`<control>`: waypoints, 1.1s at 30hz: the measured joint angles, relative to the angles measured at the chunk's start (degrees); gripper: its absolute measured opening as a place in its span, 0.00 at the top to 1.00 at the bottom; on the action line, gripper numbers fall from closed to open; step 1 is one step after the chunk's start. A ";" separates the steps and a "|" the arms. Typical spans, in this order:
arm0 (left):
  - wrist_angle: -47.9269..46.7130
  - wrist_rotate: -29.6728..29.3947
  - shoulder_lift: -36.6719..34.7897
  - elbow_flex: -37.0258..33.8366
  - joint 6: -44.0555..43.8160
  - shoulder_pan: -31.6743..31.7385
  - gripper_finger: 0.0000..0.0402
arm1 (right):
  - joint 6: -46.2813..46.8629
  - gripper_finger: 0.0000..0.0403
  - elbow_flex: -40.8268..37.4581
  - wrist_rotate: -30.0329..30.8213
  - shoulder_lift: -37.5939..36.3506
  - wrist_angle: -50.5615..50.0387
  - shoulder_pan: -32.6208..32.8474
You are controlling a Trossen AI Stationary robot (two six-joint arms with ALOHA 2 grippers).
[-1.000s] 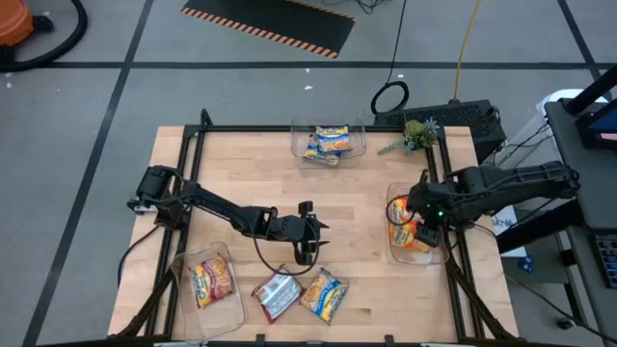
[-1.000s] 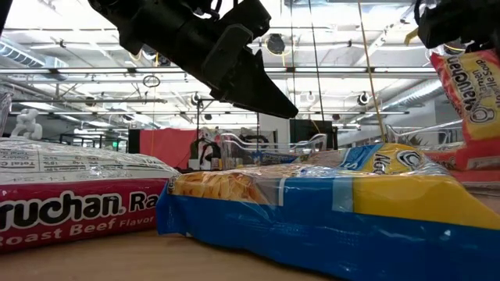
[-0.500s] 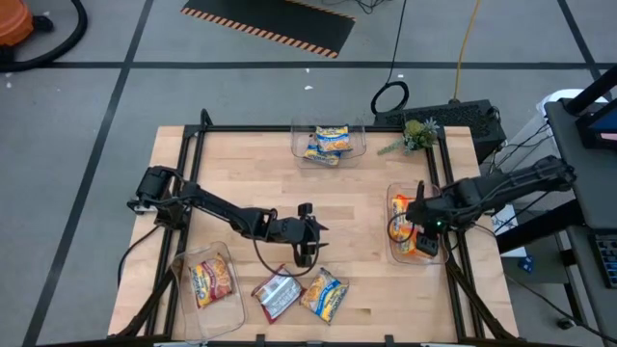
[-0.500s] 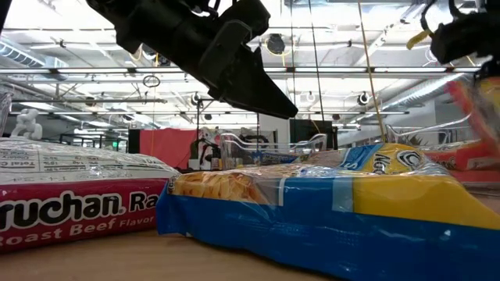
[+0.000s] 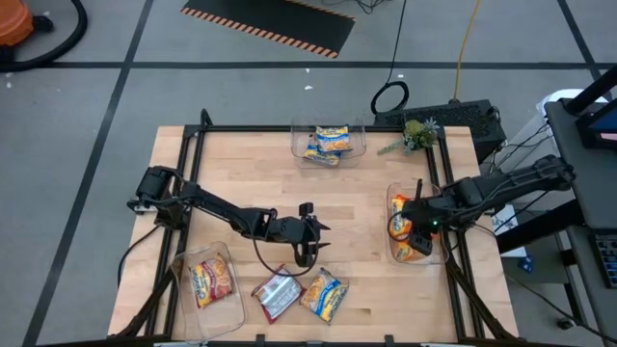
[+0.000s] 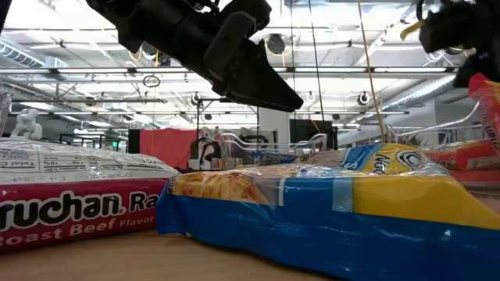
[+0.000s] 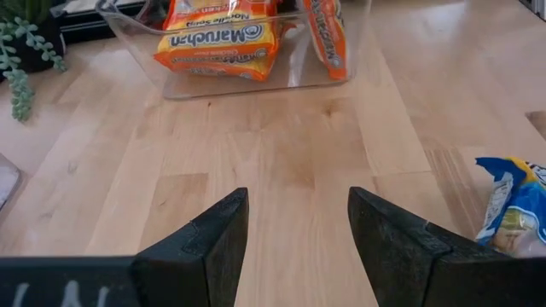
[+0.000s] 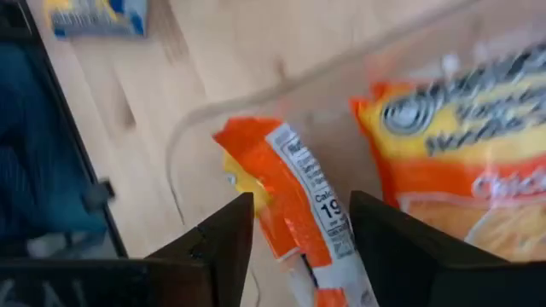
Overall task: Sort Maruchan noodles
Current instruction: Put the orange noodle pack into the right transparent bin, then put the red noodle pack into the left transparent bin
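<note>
Right end effector (image 5: 416, 224) is over the right bin (image 5: 393, 253), fingers spread with nothing between them. An orange pack (image 8: 294, 200) stands on edge inside the bin, just below the fingers, beside another orange pack (image 8: 465, 153). Reads as an orange drop done.

Left end effector (image 5: 307, 249) hovers mid-surface, fingers spread and empty, just above the two loose packs near the front edge: red-silver pack (image 5: 278, 294) and blue-yellow pack (image 5: 324, 293).

Next, as I judge it: left drops onto one loose pack. Red goes to the near-left bin (image 5: 183, 265), blue-yellow to the far bin (image 5: 362, 146).

Hard to see: total pack count in the bins, since they overlap. Low view is blocked by the loose packs. Right bin's middle is hidden under the arm.
</note>
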 joint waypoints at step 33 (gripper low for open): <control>-8.12 14.98 0.00 0.00 0.27 -1.62 0.48 | -28.88 0.55 -0.10 34.93 7.82 37.56 -0.83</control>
